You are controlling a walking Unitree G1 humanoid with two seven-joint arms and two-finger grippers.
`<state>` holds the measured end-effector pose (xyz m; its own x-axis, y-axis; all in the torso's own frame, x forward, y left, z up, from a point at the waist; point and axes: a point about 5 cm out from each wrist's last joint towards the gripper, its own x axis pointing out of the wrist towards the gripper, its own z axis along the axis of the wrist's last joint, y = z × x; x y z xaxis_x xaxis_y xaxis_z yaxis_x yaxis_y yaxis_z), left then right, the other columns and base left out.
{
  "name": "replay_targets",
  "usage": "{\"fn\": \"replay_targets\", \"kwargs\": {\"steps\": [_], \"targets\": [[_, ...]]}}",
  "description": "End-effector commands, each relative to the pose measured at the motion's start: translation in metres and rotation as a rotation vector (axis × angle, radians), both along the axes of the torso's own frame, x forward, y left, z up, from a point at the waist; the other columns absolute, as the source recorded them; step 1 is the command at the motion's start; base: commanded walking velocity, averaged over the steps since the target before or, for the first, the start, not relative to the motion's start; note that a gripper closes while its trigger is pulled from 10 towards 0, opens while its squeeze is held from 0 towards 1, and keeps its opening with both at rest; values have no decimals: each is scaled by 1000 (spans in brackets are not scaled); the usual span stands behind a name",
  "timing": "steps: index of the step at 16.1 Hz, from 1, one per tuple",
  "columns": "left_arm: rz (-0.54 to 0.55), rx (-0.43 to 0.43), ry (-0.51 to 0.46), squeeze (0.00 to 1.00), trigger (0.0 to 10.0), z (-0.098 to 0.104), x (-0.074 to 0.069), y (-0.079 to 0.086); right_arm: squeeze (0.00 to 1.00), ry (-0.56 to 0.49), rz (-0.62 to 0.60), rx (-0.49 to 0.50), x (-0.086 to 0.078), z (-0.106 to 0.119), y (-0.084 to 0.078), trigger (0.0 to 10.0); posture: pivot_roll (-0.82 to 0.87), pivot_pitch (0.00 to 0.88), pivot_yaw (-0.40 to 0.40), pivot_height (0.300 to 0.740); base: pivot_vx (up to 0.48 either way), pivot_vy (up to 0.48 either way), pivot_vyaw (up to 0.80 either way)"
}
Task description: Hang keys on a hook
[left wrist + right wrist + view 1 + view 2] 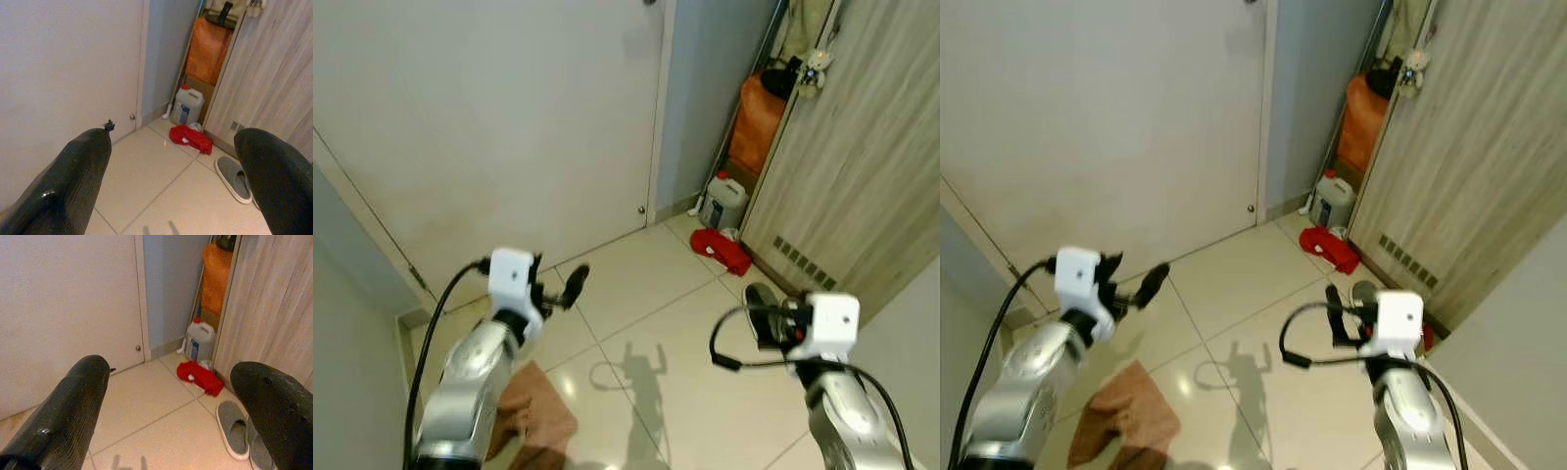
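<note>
Both arms are reaching forward over the tiled floor (646, 294); left pincer (171, 161) and right pincer (168, 396) are gaping wide, carrying nothing. Likely searching; finding keys comes next.

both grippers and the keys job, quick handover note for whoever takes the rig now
Left gripper: fingers open, empty, raised over the tiled floor before the white door.
Right gripper: fingers open, empty, above the grey slippers.
Keys: something small hangs at the wooden cabinet's top edge, too small to identify. No hook made out.
Done: nothing evident.
Left: find keys, grasp them, hang them.
</note>
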<state>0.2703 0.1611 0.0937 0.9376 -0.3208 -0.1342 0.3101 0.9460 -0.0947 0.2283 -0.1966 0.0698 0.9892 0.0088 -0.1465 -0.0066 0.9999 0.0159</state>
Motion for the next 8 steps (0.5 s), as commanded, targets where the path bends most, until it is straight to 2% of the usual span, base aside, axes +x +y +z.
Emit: {"fn": "replay_targets", "kwargs": {"steps": [1,6,8], "targets": [[-8,4,9,0,10000,-3,4,-3,0,-4,-7,-20,5,-1,-1,10000,-83,0,43,740,0,-454,0],[-42,-11,15,0,10000,-7,17,-14,0,-20,-6,-40,6,0,0,10000,-128,0,72,740,0,-452,0],[-62,-7,15,0,10000,-9,17,-21,0,-26,0,-37,4,0,1,10000,-139,0,77,740,0,-450,0]]}}
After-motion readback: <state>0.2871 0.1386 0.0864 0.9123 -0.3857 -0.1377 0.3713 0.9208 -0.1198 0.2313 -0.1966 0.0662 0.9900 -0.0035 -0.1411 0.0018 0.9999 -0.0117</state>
